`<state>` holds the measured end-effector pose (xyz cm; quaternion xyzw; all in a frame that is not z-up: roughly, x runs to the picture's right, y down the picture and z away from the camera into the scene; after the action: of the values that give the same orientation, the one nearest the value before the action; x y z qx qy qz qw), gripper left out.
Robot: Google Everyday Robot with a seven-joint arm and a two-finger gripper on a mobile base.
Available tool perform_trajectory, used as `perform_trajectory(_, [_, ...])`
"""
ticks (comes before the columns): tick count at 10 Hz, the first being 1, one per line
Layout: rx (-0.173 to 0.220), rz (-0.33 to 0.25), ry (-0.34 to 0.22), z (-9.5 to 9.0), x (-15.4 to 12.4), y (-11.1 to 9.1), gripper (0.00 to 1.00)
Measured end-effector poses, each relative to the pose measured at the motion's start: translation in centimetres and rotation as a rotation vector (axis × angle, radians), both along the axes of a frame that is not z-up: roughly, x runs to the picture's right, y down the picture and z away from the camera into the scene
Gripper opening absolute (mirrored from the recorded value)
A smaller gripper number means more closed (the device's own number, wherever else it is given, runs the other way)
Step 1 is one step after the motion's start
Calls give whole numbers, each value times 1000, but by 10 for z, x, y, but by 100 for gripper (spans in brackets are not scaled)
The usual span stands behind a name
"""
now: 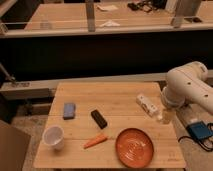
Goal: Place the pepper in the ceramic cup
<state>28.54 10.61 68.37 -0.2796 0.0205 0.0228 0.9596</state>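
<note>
Wooden table (116, 99): ceramic cup (53, 136) empty, pepper (95, 142) loose beside it, gripper (166, 116) wide open at right edge.

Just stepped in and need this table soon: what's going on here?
A robot arm is set to put the pepper into the ceramic cup, but touches neither. Its gripper hangs open over the table's right edge, near the white block. The pepper lies between the ceramic cup and the orange plate.

On table (112, 95), cup (53, 136) left of pepper (95, 141), plate (134, 147) right of it, tool (166, 116) at right edge.
</note>
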Motion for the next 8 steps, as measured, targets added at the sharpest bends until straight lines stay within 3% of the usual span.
perform_trajectory(6, [-1,-3,0,0,-1,1,80])
perform_trajectory(8, [-5,-39,-5,-1,-19,-4,80])
